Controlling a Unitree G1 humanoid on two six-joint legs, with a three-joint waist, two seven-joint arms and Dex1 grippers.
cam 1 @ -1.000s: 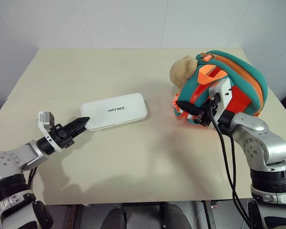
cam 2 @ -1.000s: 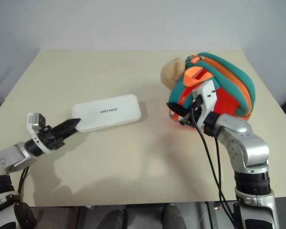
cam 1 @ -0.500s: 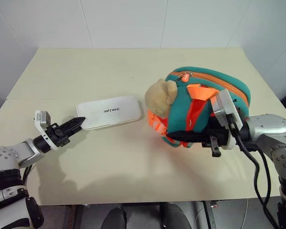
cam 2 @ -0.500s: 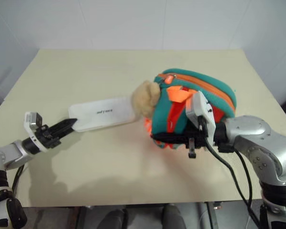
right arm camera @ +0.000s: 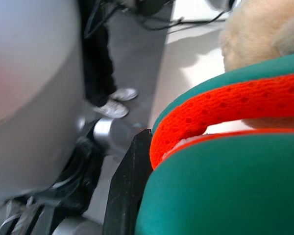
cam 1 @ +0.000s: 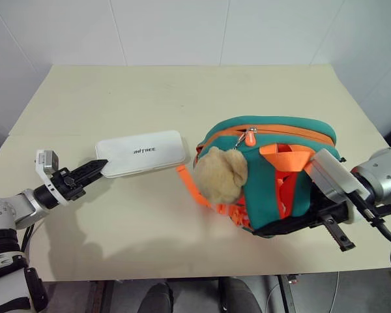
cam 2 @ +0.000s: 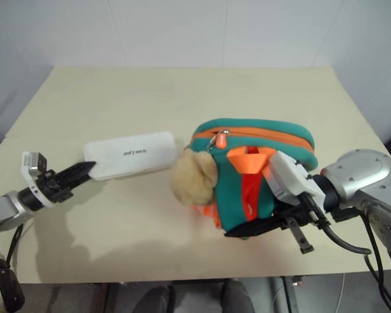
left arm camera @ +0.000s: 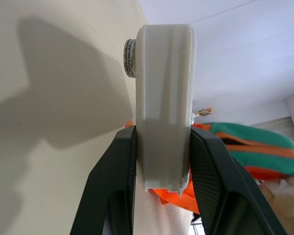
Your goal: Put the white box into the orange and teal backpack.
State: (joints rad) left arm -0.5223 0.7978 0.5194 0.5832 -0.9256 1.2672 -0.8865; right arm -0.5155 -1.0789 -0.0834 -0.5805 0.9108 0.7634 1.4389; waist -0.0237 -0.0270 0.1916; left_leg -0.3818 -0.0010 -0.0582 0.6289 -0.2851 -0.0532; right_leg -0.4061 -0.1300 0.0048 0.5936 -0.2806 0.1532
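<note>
Gripping the white box (cam 1: 140, 153) by its near-left end, the left gripper (cam 1: 91, 171) had both black fingers (left arm camera: 112, 191) clamped on the case's thin edge, one on each face. The box ran flat out from those jaws across the tan table (cam 1: 182, 91), lid up, lettering readable.

The right gripper (cam 1: 293, 225) was closed on the orange and teal backpack (cam 1: 274, 169), pinching it low on the side nearest the front table edge. In the right wrist view one black finger (right arm camera: 130, 191) lay against teal fabric and an orange mesh strap (right arm camera: 225, 115). The pack stood upright above and beyond those jaws, zipper line on top, orange webbing handle up.

A tan plush bear (cam 1: 220, 173) hung off the pack's side facing the left gripper. An orange strap (cam 1: 190, 182) trailed on the table between the bear and the box. Box and pack were near each other, not touching; the box sat outside the pack.

A person's shoes (right arm camera: 115, 103) showed on the floor past the right jaws.
</note>
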